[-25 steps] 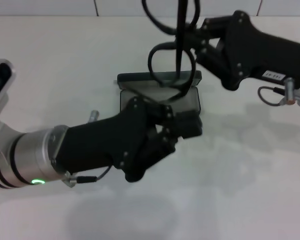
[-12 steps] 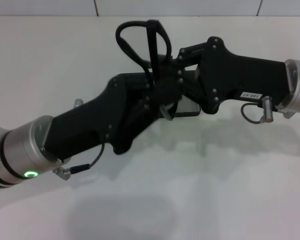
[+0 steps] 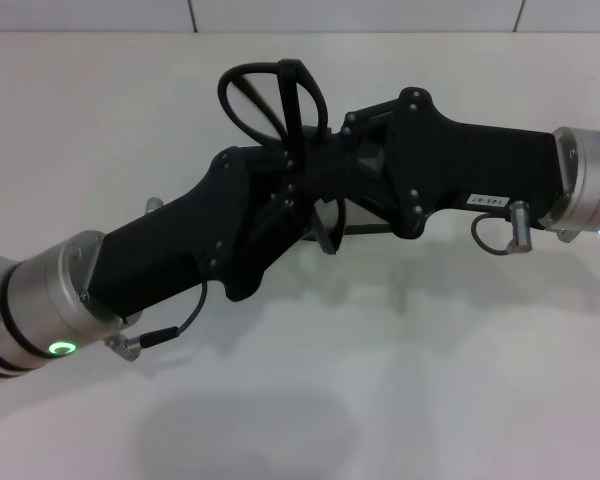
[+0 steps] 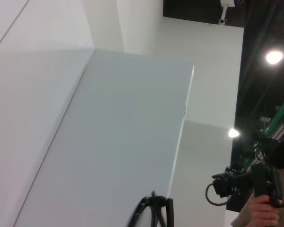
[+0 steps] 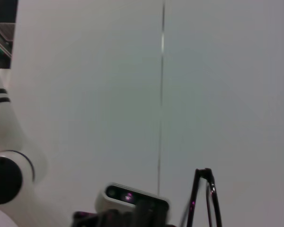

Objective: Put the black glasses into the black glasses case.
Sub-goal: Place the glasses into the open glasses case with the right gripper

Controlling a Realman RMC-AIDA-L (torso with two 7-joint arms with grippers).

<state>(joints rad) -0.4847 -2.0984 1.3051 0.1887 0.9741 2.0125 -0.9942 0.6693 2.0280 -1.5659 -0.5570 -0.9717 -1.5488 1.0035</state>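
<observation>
Both tools meet above the white worktop (image 3: 460, 380), the right tool (image 3: 325, 178) and left tool (image 3: 298, 205) apparently sharing the black glasses (image 3: 272, 100), held upright probably for a handover, though I cannot tell either tool's opening, and the case is hidden beneath them.

My work lies on a plain white surface (image 3: 400, 380); only a sliver of the black glasses case (image 3: 365, 229) shows resting on it.

My wrist camera faces a pale wall (image 5: 85, 71) with one thin vertical seam (image 5: 161, 94). The black glasses (image 5: 203, 198) stand at five o'clock, a white robot body (image 5: 9, 161) at eight.
</observation>
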